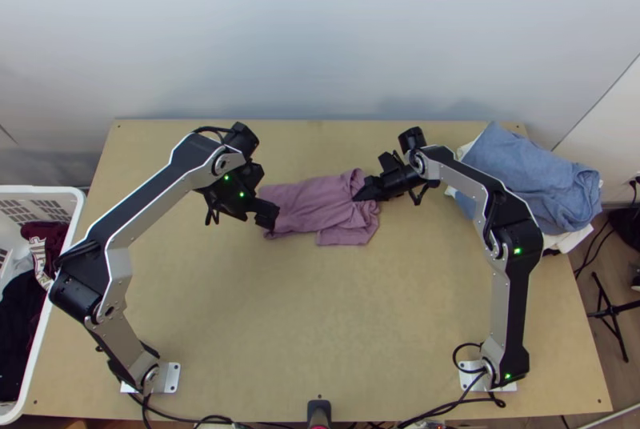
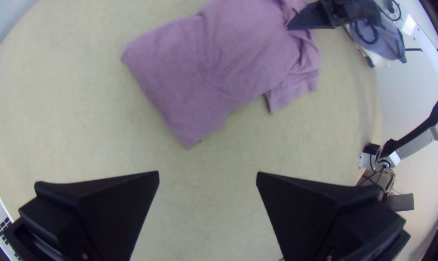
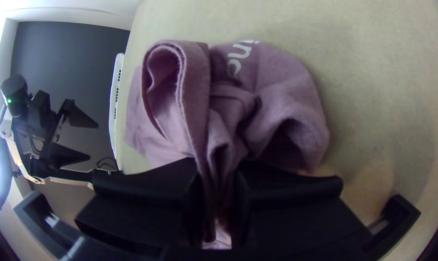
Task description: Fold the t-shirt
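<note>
- Right wrist view: at my right gripper [image 3: 218,170], the 2 fingers are clamped on the t-shirt [image 3: 276,92], a bunched gather pinched between their pads.
- At my left gripper [image 2: 208,175], the 2 fingers stand wide apart with nothing between them, near the shirt's other end.
- The purple cloth lies on the table [image 1: 304,325], towards its far side and between my 2 grippers, layered into a narrow strip. Its left end is fairly flat and straight-edged; its right end is rumpled, with a rolled edge, white print [image 3: 234,67] and a loose flap [image 2: 293,92] towards the near side.
- I judge the lengthwise fold mostly made, and the step in hand to be managing the right end. The next move probably calls for me to pin or grip the left end, draw the strip straight, then fold it across its length. My pinch could drag the layers askew.
- Its long axis runs left to right across the table, the right end slightly farther off. Which end holds the collar, I can't tell.
- Farther out are the basket [image 1: 40,190] at my left and a clothes pile [image 1: 524,177] at my right.
</note>
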`<action>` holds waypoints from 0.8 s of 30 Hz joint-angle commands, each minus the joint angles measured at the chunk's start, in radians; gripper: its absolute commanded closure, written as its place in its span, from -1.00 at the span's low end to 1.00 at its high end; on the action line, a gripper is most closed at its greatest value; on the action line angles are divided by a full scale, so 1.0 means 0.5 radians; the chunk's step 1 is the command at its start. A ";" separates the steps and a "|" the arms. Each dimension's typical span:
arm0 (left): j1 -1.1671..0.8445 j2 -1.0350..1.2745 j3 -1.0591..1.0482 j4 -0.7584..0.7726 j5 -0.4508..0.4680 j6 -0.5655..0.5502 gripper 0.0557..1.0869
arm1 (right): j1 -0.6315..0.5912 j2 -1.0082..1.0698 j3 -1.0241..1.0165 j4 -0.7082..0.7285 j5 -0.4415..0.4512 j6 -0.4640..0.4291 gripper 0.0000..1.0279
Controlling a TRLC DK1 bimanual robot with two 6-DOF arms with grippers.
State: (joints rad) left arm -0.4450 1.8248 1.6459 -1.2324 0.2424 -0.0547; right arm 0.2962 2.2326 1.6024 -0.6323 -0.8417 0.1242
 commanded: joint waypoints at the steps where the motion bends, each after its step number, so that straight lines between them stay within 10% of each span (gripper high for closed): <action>1: 0.019 -0.014 -0.027 0.013 -0.012 0.017 -0.90 | 0.003 -0.142 -0.033 0.105 0.008 0.077 0.94; 24: 0.132 -0.032 -0.095 0.053 -0.012 0.125 -0.90 | -0.706 -0.906 0.581 -0.423 -0.081 0.335 0.94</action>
State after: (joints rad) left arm -0.3992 1.8080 1.6245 -1.2205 0.2344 -0.0063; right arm 0.1005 1.8164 1.7561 -0.7456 -0.8806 0.2874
